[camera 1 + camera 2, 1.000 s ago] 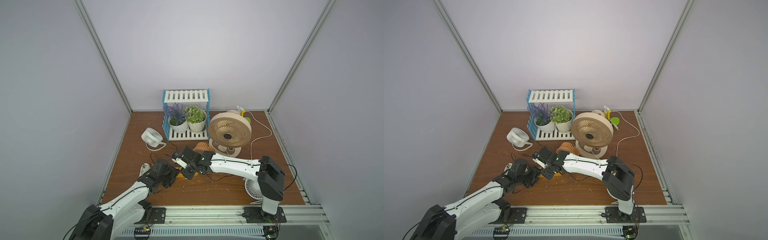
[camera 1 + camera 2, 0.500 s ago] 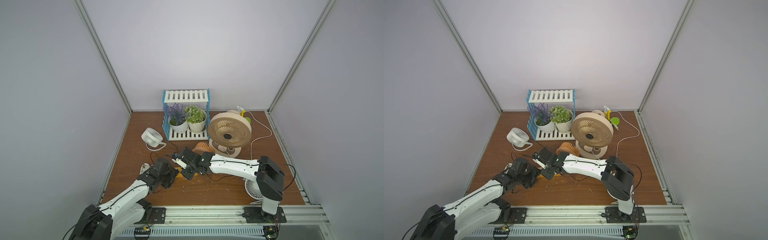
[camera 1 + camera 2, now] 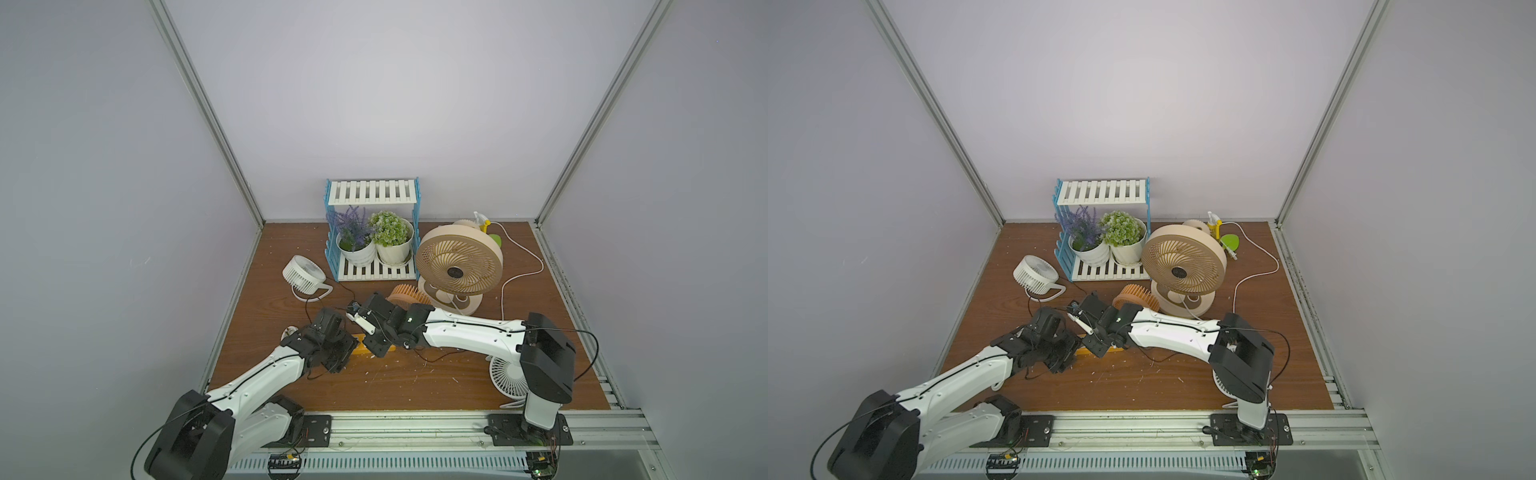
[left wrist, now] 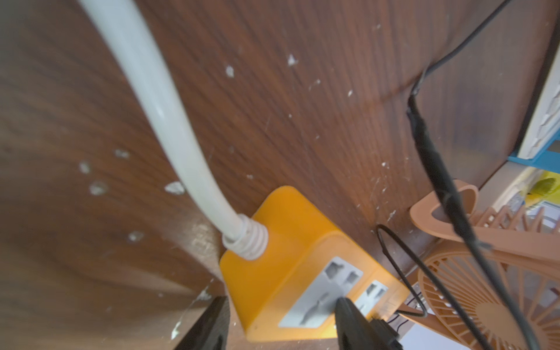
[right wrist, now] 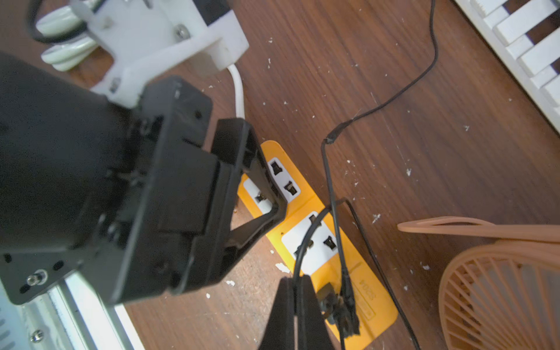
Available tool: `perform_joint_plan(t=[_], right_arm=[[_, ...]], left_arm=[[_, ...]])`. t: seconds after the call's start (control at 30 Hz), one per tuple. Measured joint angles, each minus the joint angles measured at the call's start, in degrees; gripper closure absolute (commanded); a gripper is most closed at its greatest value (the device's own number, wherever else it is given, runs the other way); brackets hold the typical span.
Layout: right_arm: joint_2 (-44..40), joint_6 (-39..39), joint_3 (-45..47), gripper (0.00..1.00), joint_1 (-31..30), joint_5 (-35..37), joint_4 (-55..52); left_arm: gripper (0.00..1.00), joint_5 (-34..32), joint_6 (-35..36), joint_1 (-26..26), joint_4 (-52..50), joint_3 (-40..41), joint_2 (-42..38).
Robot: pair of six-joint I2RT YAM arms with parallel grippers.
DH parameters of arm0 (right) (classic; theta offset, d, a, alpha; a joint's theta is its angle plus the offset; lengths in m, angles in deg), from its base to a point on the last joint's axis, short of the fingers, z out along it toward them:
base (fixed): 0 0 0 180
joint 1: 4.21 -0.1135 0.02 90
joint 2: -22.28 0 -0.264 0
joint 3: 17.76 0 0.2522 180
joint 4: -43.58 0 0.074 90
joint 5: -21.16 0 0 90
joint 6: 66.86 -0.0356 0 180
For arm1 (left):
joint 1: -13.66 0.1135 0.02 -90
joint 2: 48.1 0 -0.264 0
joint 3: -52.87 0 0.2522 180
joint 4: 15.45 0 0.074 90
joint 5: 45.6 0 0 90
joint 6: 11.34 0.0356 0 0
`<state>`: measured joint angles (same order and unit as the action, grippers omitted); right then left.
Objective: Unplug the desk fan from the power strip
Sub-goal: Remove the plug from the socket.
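A flat orange-yellow power strip [image 5: 318, 260] lies on a dark wood-grain table [image 5: 424, 151] flecked with white crumbs, near its front middle, just beside a ribbed orange fan [image 5: 500, 288]. The left gripper [image 4: 280, 309] stands parted over the cord end, one black finger [image 4: 348, 315] resting on a white socket face, the other beside the strip, not clamped round it. The right gripper [image 5: 298, 288] is pinched tight on a thin black cable [image 5: 328, 169] close to two small black plugs [image 5: 339, 306] in the port row. Risk: pulling by the limp cable, not the plug body, could let it slip or strain its joint; the smooth, glossy, round-cornered strip may slide or lift if the finger skids. Its thick white cord [image 4: 169, 121] ends in a ribbed collar.
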<state>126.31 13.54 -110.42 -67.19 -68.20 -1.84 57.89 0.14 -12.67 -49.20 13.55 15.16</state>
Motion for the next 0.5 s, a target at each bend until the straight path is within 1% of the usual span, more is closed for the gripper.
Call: perform_joint_plan(t=[0.3, 0.5], right_arm=[[-1.2, -0.4, 0.0, 1.0, 0.1, 1.8, -0.7], [-4.8, -0.5, -0.1, 1.0, 0.0, 2.2, 0.9]], left_arm=[[0.44, -0.2, 2.3, 0.0, -4.1, -3.0, 2.0], [0.44, -0.2, 3.2, 0.0, -5.6, -4.0, 2.9]])
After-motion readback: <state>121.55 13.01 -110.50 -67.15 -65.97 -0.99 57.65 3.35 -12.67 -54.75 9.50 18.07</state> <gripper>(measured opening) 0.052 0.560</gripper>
